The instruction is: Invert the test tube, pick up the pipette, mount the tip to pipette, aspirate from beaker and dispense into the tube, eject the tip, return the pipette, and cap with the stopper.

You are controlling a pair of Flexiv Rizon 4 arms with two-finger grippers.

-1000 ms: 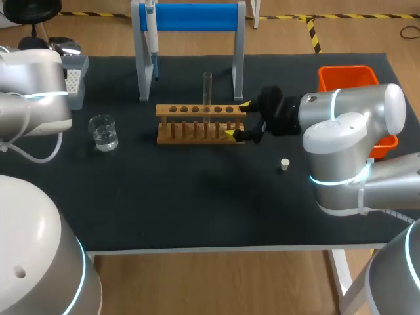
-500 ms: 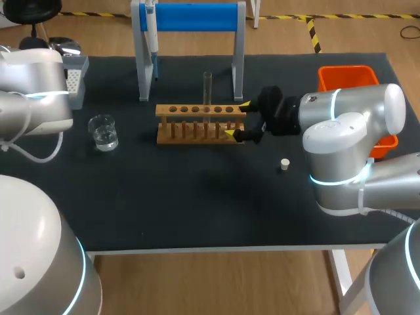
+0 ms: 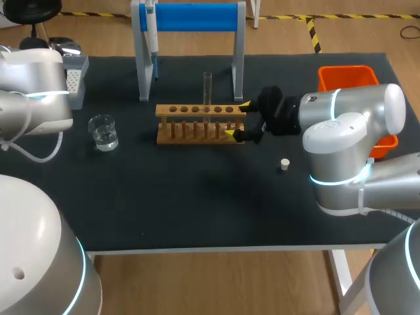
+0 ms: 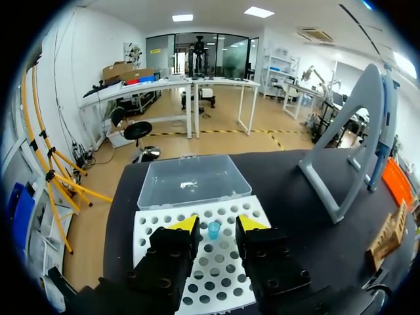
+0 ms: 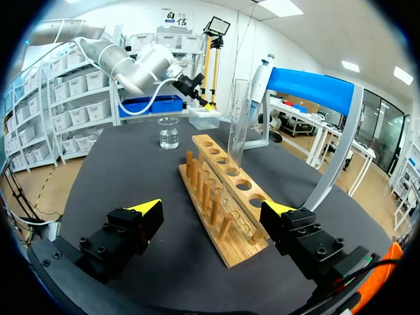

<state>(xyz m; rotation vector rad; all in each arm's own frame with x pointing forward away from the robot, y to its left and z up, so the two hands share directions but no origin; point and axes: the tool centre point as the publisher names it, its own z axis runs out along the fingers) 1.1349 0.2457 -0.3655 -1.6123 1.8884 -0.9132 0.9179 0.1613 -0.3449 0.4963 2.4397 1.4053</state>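
While right claw gapes astride rack end, left claw apart (over tip box).

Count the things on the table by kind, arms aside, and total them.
Test tube: 1
Wooden rack: 1
Beaker: 1
Pipette: 1
Pipette stand: 1
Stopper: 1
Tip box: 1
Blue tip: 1
Orange bin: 1
Total: 9

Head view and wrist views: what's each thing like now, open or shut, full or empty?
test tube, upright in rack, uncapped
beaker, holds clear liquid
pipette, hanging on stand
stopper, loose on table
tip box, lid open
left end effector, open
right end effector, open
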